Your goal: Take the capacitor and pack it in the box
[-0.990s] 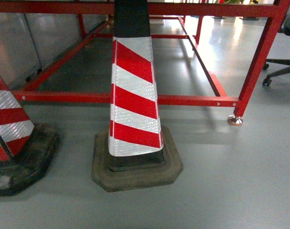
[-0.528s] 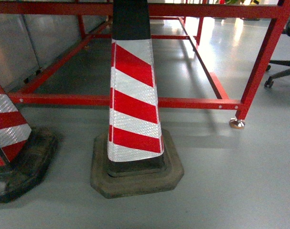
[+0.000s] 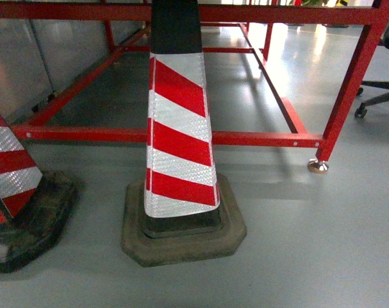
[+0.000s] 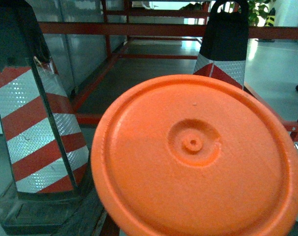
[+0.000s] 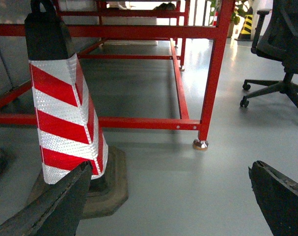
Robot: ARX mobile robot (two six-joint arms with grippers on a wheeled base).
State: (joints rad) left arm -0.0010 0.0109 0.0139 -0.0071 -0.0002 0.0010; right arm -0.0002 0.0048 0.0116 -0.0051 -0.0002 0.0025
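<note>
Nearest, in the left wrist view, a bit under half the view is covered by an orange disc (image 4: pixel 198 157) with a raised rim and a small central boss, held very close to the lens. Whether this is the end face of the capacitor cannot be told. The left gripper is hidden behind it, so it cannot be said whether it is spread or pressed together.

In the right wrist view the right gripper (image 5: pixel 169 167) is seen spread wide, with nothing between its dark fingers (image 5: pixel 50 206).

Just ahead on the grey floor (image 3: pixel 309 244) a red-and-white traffic cone (image 3: pixel 179 128) is stood on its rubber base, and a second cone (image 3: pixel 15 173) is cut by the left edge. Behind them a red frame (image 3: pixel 258 137) is set low across the floor, and an office chair (image 5: pixel 286 59) is seen farther off to the right.

No box and no bench are shown in any view, and no capacitor is surely seen. The step in hand is judged to be a carry of the held orange thing. It is done well if the base is turned slowly away from the cones, both arms are kept tucked and level, the frame's leg is given room, and no reach is begun until the box is brought into the head view.
</note>
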